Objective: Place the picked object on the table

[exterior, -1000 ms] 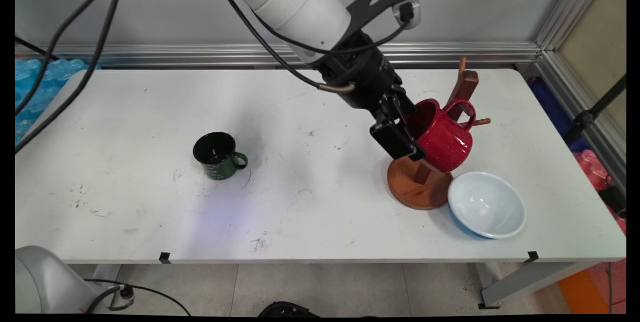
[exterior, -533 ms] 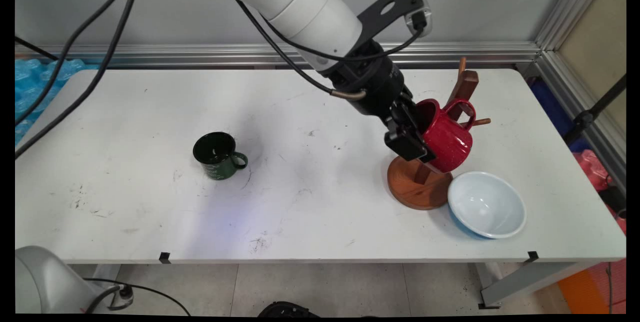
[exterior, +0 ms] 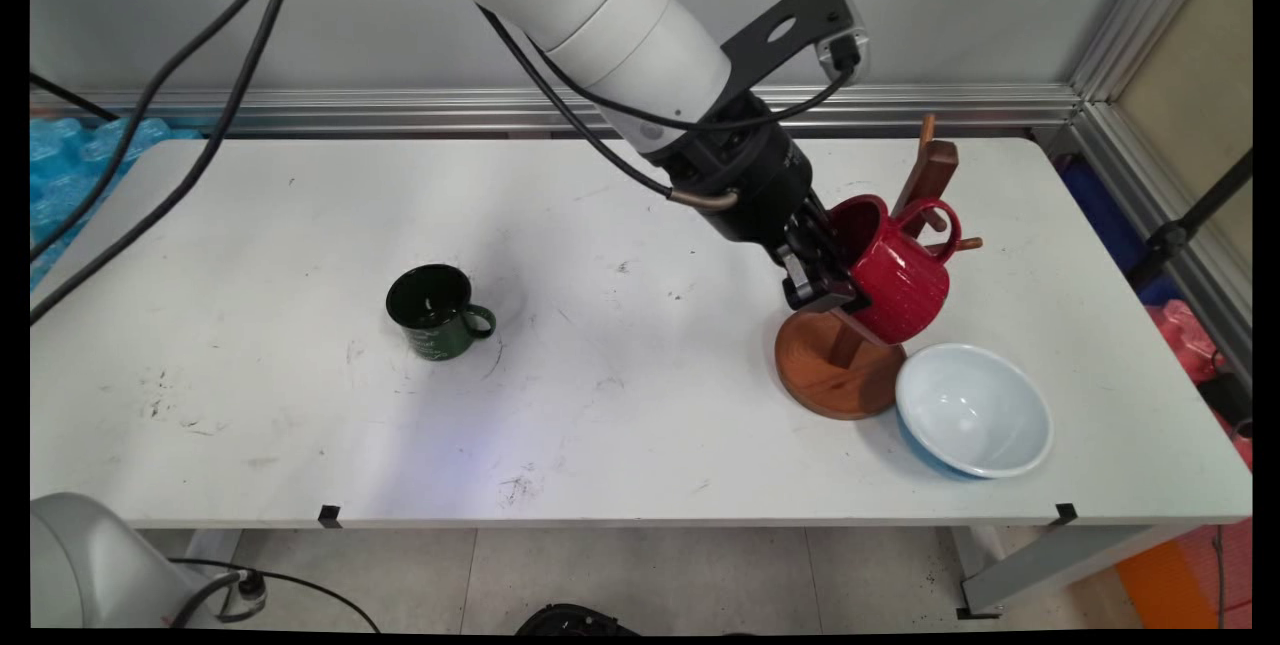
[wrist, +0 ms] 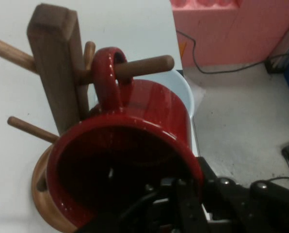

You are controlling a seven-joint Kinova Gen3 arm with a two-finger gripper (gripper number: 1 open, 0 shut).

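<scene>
Right of centre, the claw [exterior: 835, 275] is clenched on the red mug's [exterior: 893, 270] rim, its handle [wrist: 107, 73] threaded over a wooden mug tree [exterior: 925, 187] peg [wrist: 143, 65]

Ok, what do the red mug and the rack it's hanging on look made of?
The red mug looks like glazed ceramic or enamel: glossy, with pale speckles; I can't tell which. The rack looks like varnished wood: brown grain on post and round base, plain dowel pegs.

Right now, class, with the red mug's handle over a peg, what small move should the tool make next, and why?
Probably keep hold and slide the mug off the peg: the tool grips the red mug by its rim, and the handle still loops over a peg of the wooden rack.
</scene>
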